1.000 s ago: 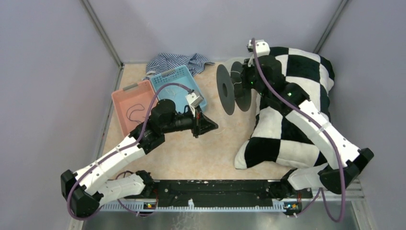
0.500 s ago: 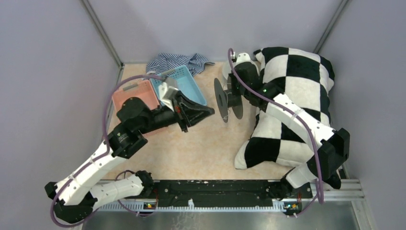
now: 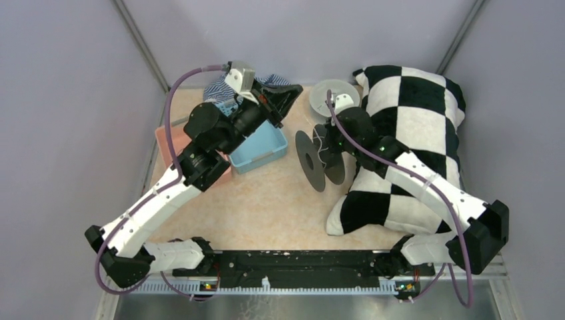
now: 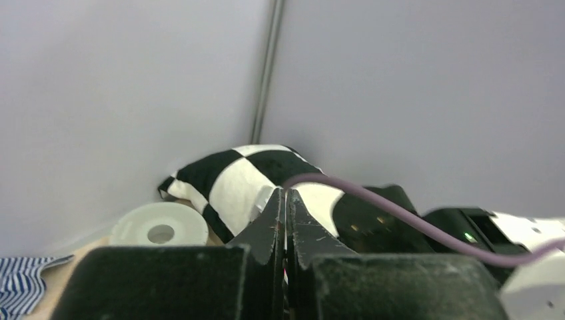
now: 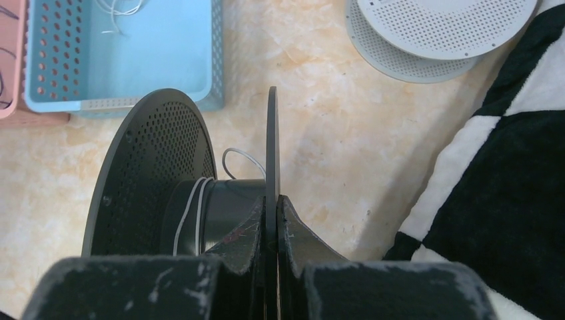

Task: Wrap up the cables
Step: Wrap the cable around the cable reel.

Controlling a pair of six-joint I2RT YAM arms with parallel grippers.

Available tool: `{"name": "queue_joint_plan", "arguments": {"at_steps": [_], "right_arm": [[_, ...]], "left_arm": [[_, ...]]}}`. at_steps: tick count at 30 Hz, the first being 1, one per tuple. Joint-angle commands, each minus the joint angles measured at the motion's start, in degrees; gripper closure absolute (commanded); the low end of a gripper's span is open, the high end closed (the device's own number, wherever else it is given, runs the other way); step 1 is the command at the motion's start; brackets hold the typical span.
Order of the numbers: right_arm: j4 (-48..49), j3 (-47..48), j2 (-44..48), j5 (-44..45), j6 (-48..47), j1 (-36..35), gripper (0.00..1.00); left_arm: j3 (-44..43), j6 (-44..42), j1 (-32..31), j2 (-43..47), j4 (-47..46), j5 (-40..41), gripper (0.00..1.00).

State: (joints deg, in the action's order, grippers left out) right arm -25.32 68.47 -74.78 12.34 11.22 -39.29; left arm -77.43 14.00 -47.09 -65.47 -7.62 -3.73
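My right gripper (image 5: 271, 200) is shut on one flange of a black perforated spool (image 5: 153, 167), which it holds above the table (image 3: 312, 160). A thin white cable (image 5: 194, 207) runs two turns round the spool's hub, and a loose loop of it (image 5: 243, 159) lies by the flange. More white cable (image 5: 118, 10) lies in the blue basket (image 5: 216, 53). A bit of black cable (image 5: 2, 87) shows in the pink basket (image 5: 23, 40). My left gripper (image 3: 288, 95) is raised over the back of the table, its jaws together (image 4: 285, 193); I see nothing gripped.
A black-and-white checked pillow (image 3: 413, 100) fills the right side. A white spool (image 3: 333, 90) lies flat at the back, beside the pillow. A striped cloth (image 3: 220, 90) lies behind the blue basket (image 3: 263, 150). The left arm hides most of the pink basket (image 3: 163, 137).
My left gripper rose and swung from beside the black spool to the back, above the baskets. My right gripper carried the spool a little forward and left, turning it.
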Motion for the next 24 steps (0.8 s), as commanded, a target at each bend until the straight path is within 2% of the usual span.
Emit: {"name": "queue_joint_plan", "arguments": {"at_steps": [1, 6, 12, 17, 24], "right_arm": [[5.1, -0.58, 4.58, -2.49, -1.15, -1.3, 1.0], [4.66, -3.98, 8.25, -3.0, -1.39, -1.73, 1.0], [4.63, -8.24, 13.63, -5.0, -3.0, -1.81, 1.0], [5.19, -10.36, 19.19, -10.42, -5.41, -1.92, 1.0], [1.12, -2.75, 23.76, -16.46, -4.39, -1.92, 1.0]], "left_arm": [[-5.65, 0.1, 2.54, -3.59, -7.14, 1.18, 1.0], [-6.3, 3.79, 8.75, -7.68, -7.8, -0.55, 1.0], [-8.33, 8.69, 17.12, -13.8, -7.96, -6.2, 1.0], [-9.79, 10.27, 22.12, -20.05, -7.38, -11.47, 1.0], [-5.5, 12.8, 25.14, -26.72, -8.92, -16.64, 1.0]]}}
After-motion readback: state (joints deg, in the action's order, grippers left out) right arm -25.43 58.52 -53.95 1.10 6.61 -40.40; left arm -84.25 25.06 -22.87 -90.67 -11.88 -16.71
